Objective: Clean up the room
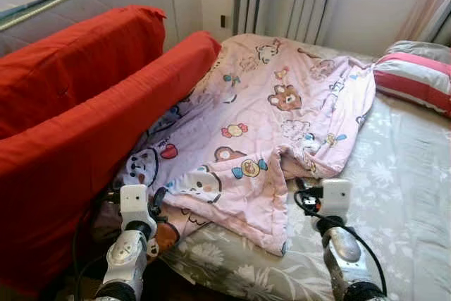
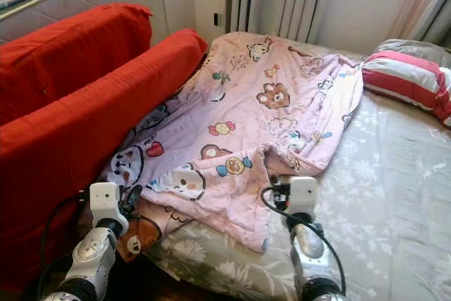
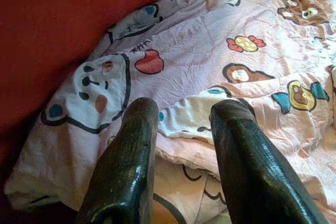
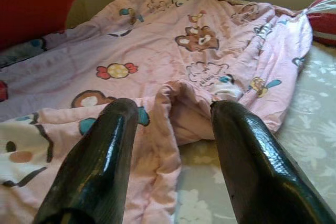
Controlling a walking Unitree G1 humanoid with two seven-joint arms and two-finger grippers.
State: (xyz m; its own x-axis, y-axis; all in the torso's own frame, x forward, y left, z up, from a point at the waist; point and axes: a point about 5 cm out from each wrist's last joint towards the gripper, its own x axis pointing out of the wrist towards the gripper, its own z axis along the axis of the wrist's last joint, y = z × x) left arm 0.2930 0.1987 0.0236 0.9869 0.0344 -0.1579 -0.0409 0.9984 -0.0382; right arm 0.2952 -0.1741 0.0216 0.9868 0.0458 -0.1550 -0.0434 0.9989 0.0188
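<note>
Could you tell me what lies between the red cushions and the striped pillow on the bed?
The pink cartoon-print blanket lies crumpled between the red cushions and the striped pillow, plus bare floral bedsheet, seen in both eye views.

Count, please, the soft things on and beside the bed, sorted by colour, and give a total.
Red cushions: 2, one behind and one in front, both beside the bed
Pink cartoon-print blanket: 1
Red and white striped pillow: 1
Grey floral bed sheet: 1
Total: 5
</note>
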